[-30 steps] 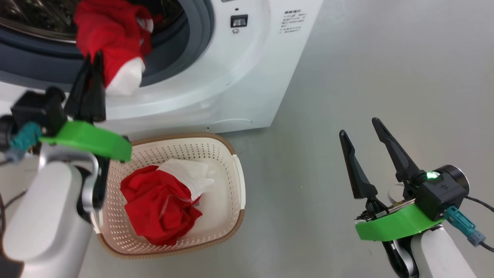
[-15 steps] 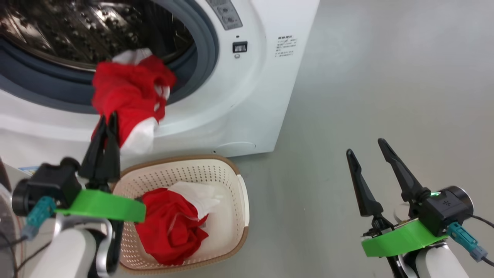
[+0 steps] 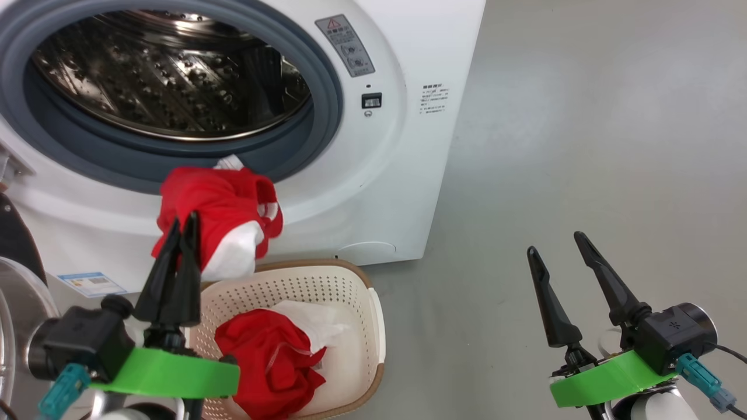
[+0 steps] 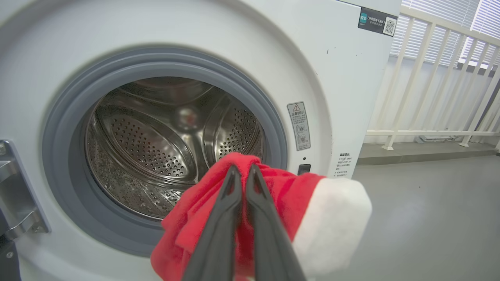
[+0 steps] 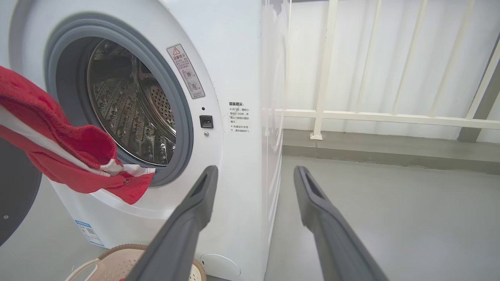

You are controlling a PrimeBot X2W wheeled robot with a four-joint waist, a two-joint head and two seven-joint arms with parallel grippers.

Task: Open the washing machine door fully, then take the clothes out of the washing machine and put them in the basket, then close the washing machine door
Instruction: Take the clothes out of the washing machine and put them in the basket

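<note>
A red-and-white garment (image 3: 216, 204) is gripped by the left jaws, which are pressed shut on its fabric. The left fingers (image 3: 181, 274) are seen side by side, with cloth bunched above and to the right of their tips. The garment is held clear of the drum (image 3: 163, 76), in front of the lower part of the grey ring (image 3: 327, 116) and above the back rim of the basket (image 3: 350, 274). A second ago it was lodged in the drum's mouth, and half a second ago it was draped over the ring. The head camera has been shifted as well, so more of the drum is taken in.

A second garment (image 3: 262, 356) is seen lying in the basket, just right of the left jaws' base, as before. The door (image 5: 15, 187) is swung open, to the left of the left jaws.

The right jaws are spread wide and nothing is held between them. The right fingers (image 3: 548, 303) are poised over the bare floor (image 3: 583, 146), well apart from the washer (image 3: 397, 175), as in the earlier frames.
</note>
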